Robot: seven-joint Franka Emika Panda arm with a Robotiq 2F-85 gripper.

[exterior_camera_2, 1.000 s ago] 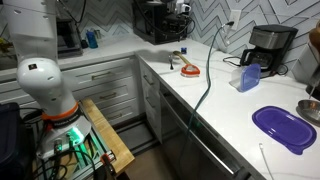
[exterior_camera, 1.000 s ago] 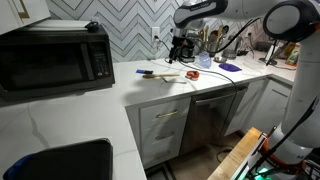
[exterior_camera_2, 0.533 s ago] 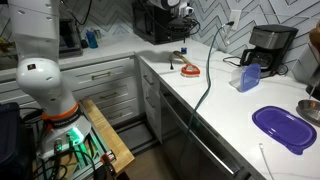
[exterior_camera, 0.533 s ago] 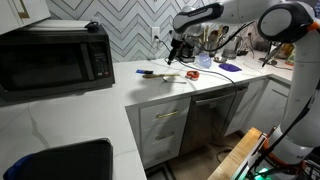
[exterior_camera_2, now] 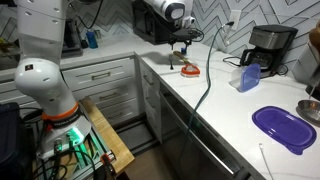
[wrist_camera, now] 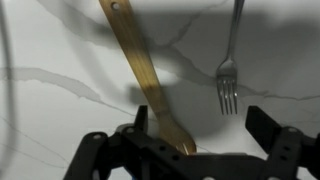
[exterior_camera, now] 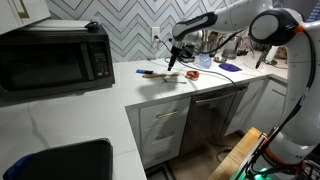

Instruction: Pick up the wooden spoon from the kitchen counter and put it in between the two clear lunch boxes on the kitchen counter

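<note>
The wooden spoon [wrist_camera: 145, 75] lies flat on the white kitchen counter [wrist_camera: 60, 110], running from the top of the wrist view down to my left finger. My gripper [wrist_camera: 200, 125] is open just above the counter, and the spoon's wide end lies between the fingers, close to the left one. In both exterior views the gripper [exterior_camera: 172, 60] [exterior_camera_2: 183, 50] hangs low over the counter [exterior_camera: 130, 95] [exterior_camera_2: 225, 100], above the spoon [exterior_camera: 164, 75]. I can make out only one of the two clear lunch boxes.
A metal fork [wrist_camera: 228, 75] lies right of the spoon. A red-handled item [exterior_camera: 190, 75] [exterior_camera_2: 188, 69] and a dark blue pen-like item [exterior_camera: 145, 72] lie nearby. A microwave [exterior_camera: 55, 58], a coffee maker [exterior_camera_2: 268, 45], a blue container [exterior_camera_2: 249, 76] and a purple lid [exterior_camera_2: 283, 127] stand on the counter.
The arm has come down and forward, bringing the gripper from above the counter to just over the spoon. The spoon has not moved.
</note>
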